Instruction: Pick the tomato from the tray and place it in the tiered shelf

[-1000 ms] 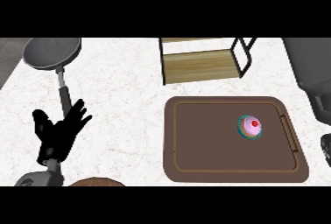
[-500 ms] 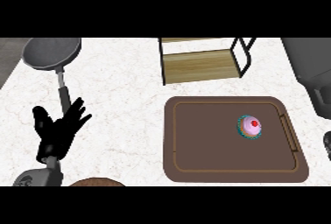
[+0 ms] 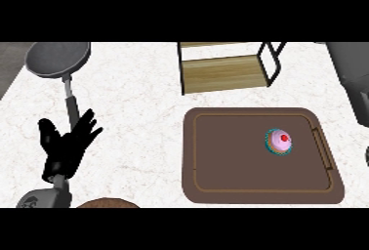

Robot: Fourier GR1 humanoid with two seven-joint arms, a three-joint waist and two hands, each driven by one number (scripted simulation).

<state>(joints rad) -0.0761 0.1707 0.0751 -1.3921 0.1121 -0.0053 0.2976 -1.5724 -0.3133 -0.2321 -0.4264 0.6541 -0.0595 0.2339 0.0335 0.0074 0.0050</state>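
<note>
Left hand (image 3: 67, 144) sits at the lower left of the white worktop (image 3: 137, 97), fingers spread wide and pointing up, holding nothing, right over the handle of a grey frying pan (image 3: 57, 57). Over on the brown tray (image 3: 231, 166), a small pink-topped item with a red centre (image 3: 279, 141) lies right of middle. The wooden tiered shelf (image 3: 223, 71) stands just beyond the tray.

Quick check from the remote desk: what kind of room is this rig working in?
Most likely a kitchen counter. A frying pan lies on the pale marbled countertop, a brown tray holds a small pink-topped item, and a wooden tiered shelf stands at the back. The left hand rests open near the pan's handle.
</note>
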